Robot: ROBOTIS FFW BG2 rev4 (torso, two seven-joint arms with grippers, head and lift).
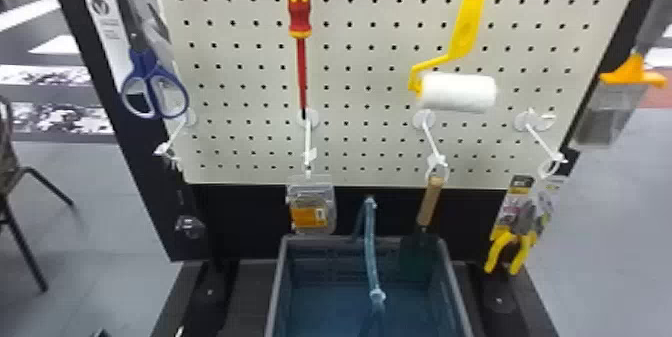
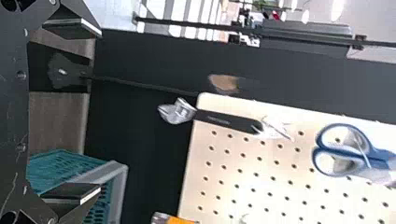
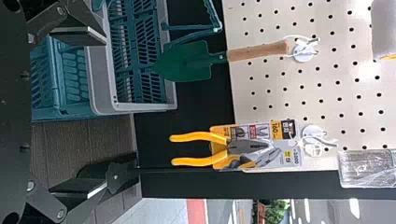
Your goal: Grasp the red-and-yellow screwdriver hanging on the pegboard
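- Left gripper (image 2: 100,112) wide and empty, its fingers aimed roughly level past the scissors (image 2: 350,151) side of the pegboard (image 1: 360,28)
- Right gripper (image 3: 105,113) wide and empty too, below the pliers (image 3: 198,136) and trowel (image 3: 187,60) — both presumably spread ready for a grasp
- Screwdriver (image 1: 300,28) upright against the pegboard, handle high and shaft down, likely hung so the handle is easy to take
- Pliers on a printed card (image 3: 292,128), hooked probably by the packaging's hole
- Small pack (image 1: 310,186) with an orange label (image 1: 309,217) — I make out no lettering on the screwdriver
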